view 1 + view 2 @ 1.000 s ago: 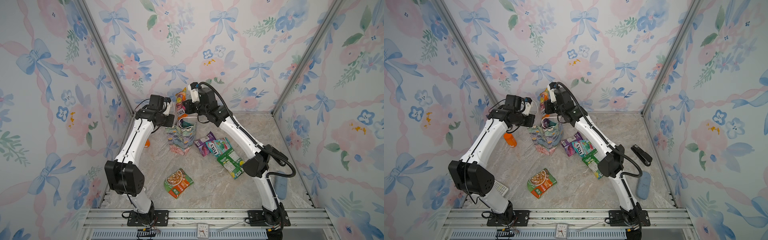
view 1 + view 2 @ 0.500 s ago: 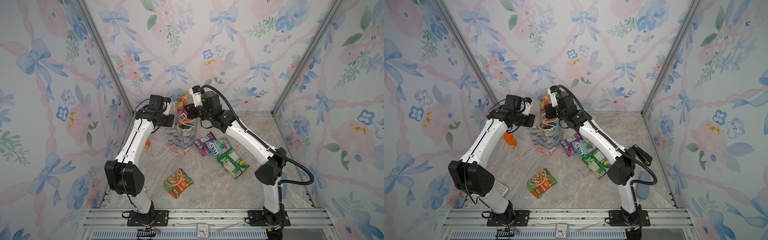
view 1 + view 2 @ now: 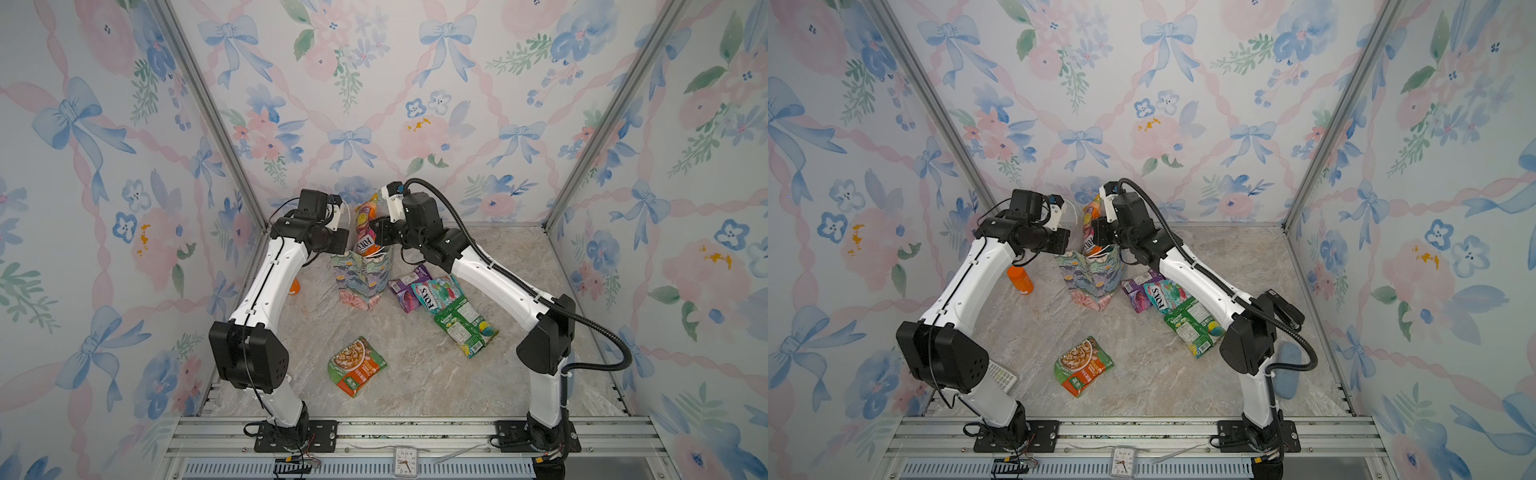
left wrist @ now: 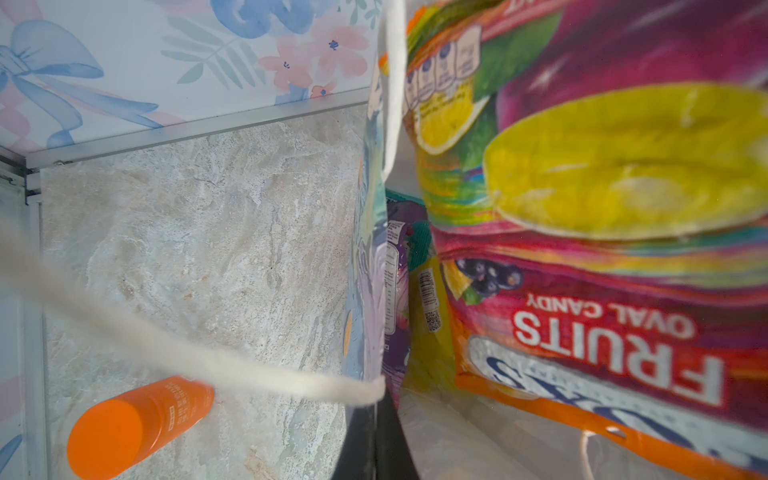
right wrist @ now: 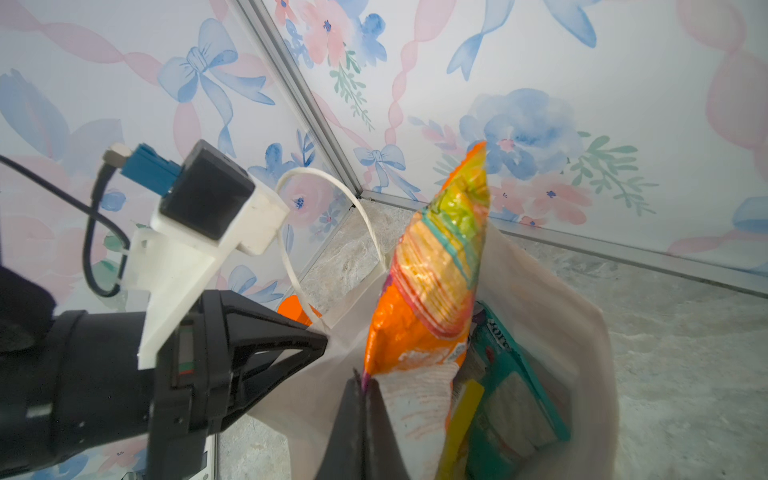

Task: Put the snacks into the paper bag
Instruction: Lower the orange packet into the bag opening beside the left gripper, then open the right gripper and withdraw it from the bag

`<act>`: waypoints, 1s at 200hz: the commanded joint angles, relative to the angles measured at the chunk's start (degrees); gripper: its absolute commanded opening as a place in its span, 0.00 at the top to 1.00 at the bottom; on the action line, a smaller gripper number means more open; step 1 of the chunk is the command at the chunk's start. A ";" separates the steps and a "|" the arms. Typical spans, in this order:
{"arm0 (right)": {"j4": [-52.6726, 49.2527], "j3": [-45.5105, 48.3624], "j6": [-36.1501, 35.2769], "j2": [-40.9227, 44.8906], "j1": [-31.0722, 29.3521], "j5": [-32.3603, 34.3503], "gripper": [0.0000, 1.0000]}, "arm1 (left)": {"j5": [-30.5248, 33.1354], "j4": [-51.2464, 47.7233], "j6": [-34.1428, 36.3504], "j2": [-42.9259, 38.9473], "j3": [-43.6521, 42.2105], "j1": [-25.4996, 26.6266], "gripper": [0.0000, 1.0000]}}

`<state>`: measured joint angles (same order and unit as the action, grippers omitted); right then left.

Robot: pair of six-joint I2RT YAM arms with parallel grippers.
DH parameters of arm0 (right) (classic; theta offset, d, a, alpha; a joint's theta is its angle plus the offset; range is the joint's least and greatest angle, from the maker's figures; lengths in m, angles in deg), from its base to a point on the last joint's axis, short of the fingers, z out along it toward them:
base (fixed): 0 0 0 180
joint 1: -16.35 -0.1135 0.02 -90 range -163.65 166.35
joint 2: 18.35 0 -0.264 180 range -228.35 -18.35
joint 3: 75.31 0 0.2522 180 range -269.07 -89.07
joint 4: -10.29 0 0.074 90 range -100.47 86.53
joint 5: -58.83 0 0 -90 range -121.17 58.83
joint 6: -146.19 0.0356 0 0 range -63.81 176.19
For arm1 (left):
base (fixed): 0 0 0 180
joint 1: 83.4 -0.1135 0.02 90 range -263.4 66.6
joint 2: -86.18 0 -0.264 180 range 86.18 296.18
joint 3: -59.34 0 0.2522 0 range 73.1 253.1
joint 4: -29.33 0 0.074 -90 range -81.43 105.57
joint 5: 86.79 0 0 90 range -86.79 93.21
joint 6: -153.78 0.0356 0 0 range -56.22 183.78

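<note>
The right claw (image 5: 365, 390) is pinched tight on one edge of a candy packet (image 5: 436, 270), which stands upright with its lower end in the mouth of the paper bag (image 3: 361, 278) and its upper part above the rim. The left claw (image 4: 374, 440) is clamped on the bag's rim just beside a cord handle (image 4: 208, 357), holding the mouth open. The packet looks light and soft, with glossy film that is likely slippery and loose sweets that would shift, so the flat sealed edge seems the surest place to grip. The thin paper bag would probably buckle or tip without that hold on its rim. Upside down in the left wrist view, the packet reads "FRUITS OVAL CANDY" above part of a blue logo. Packets already inside (image 5: 511, 399) show only barcodes and small print, too fine to read. On the table (image 3: 415, 386), near the bag, lie a purple packet (image 3: 405, 286), a teal packet (image 3: 438, 291) marked "FOX'S", a green packet (image 3: 465, 328) and, well apart, a noodle packet (image 3: 356, 365). An orange bottle (image 3: 1020, 279) lies on the bag's other side.
</note>
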<state>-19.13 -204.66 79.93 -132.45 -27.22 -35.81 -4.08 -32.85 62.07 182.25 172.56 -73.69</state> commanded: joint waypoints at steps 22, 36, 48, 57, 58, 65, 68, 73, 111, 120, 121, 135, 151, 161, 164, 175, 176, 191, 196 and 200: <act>5.47 1.24 2.48 2.88 -0.59 -0.46 1.00 | -0.55 -1.25 -0.38 -1.59 -1.01 -0.23 1.00; 5.80 1.24 2.92 2.42 -0.51 -0.59 1.00 | -0.46 -1.28 -0.33 -1.66 -1.00 -0.22 1.00; 6.06 1.15 3.29 2.01 -0.44 -0.71 1.00 | -0.45 -1.28 -0.34 -1.60 -1.02 -0.18 1.00; 6.24 1.16 3.74 1.72 -0.31 -0.97 1.00 | -0.45 -1.26 -0.36 -1.66 -1.01 -0.23 1.00; 6.29 1.16 3.79 1.70 -0.26 -0.98 1.00 | -0.45 -1.25 -0.38 -1.62 -1.02 -0.23 1.00; 6.35 1.13 4.14 1.48 -0.14 -1.16 1.00 | -0.49 -1.24 -0.35 -1.67 -0.99 -0.23 1.00; 6.36 1.08 4.18 1.39 -0.07 -1.15 1.00 | -0.51 -1.23 -0.31 -1.61 -1.02 -0.29 1.00; 6.50 1.07 4.36 1.30 -0.10 -1.25 1.00 | -0.45 -1.24 -0.31 -1.63 -1.02 -0.24 1.00; 6.42 1.47 5.89 1.36 0.84 -0.73 0.71 | -0.33 -1.33 -0.23 -1.65 -1.11 -0.24 1.00; 6.67 2.12 6.03 1.87 1.02 -0.54 0.57 | -0.20 -1.30 -0.25 -1.67 -1.11 -0.23 1.00; 6.77 2.21 6.04 1.91 1.03 -0.50 0.56 | -0.23 -1.31 -0.23 -1.67 -1.07 -0.27 1.00; 7.77 3.74 5.68 3.35 1.34 0.41 0.45 | -0.09 -1.28 -0.22 -1.66 -1.20 -0.23 1.00; 8.68 5.33 5.14 5.22 1.93 1.30 0.39 | -0.09 -1.36 -0.23 -1.61 -1.20 -0.23 1.00; 9.19 6.18 4.79 6.39 2.47 1.48 0.35 | -0.01 -1.24 -0.23 -1.59 -1.20 -0.22 1.00; 9.30 6.50 4.62 6.65 2.61 1.57 0.34 | -0.05 -1.26 -0.14 -1.59 -1.20 -0.22 1.00; 9.33 7.56 3.95 8.06 3.09 1.92 0.29 | 0.07 -1.26 -0.13 -1.65 -1.20 -0.22 1.00; 9.29 7.66 3.81 8.17 3.12 2.01 0.29 | 0.08 -1.25 -0.13 -1.66 -1.24 -0.27 1.00; 8.57 9.17 2.17 10.15 3.75 3.00 0.23 | 0.21 -1.26 -0.14 -1.65 -1.29 -0.22 1.00; 8.25 9.72 1.64 10.88 3.99 3.22 0.20 | 0.26 -1.25 -0.14 -1.61 -1.29 -0.22 1.00; 8.12 10.36 1.30 11.50 4.25 3.47 0.18 | 0.30 -1.26 -0.16 -1.54 -1.24 -0.25 1.00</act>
<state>-12.46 -196.42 83.96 -126.16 -24.48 -34.44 -4.01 -32.79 62.07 182.23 172.28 -73.69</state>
